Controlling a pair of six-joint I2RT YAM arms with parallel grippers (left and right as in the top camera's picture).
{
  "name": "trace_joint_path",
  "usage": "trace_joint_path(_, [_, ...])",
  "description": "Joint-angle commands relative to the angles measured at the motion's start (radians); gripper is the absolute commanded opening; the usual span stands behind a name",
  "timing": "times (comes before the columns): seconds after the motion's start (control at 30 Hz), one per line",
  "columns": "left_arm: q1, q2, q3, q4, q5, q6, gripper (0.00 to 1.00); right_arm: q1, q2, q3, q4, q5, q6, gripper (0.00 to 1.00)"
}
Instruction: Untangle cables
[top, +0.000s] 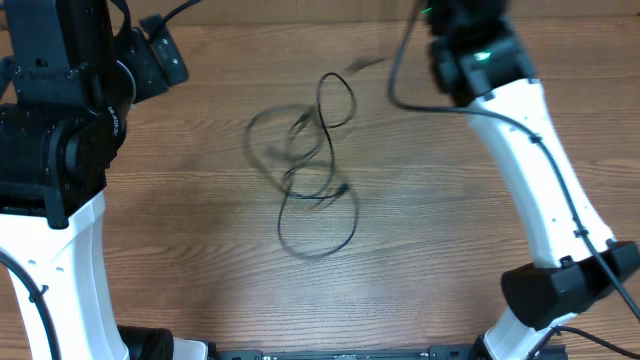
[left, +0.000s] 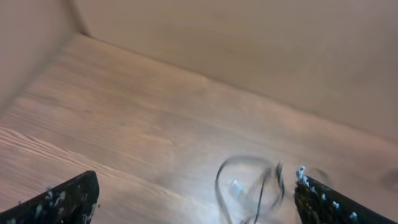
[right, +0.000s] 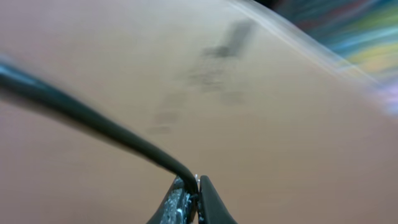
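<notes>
Your left gripper hangs wide open over the wooden table and holds nothing. The cables lie mid-table in a loose tangle of loops. In the left wrist view they show low between its fingers, clear of both. Your right gripper is pinched closed on a black cord that runs up and left from its tips. That wrist view is smeared, so you cannot tell where the cord leads.
</notes>
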Motion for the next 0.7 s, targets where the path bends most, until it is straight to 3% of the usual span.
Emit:
trace_joint_path(0.0, [0.003,0.005,0.007,-0.032,0.161,-0.003,1.00,-0.150,-0.042,0.010,0.069,0.051,-0.133,0.04])
trace_joint_path(0.43, [0.003,0.005,0.007,-0.166,0.190,-0.003,1.00,-0.747,-0.012,0.010,0.068,-0.276,0.252,0.04])
trace_joint_path(0.53, [0.003,0.005,0.007,-0.178,0.190,-0.003,1.00,-0.857,0.013,0.010,0.047,-0.292,0.401,0.04])
trace_joint_path(0.67, [0.003,0.005,0.007,-0.185,0.190,0.004,1.00,-1.004,0.101,0.010,-0.003,-0.489,0.566,0.04])
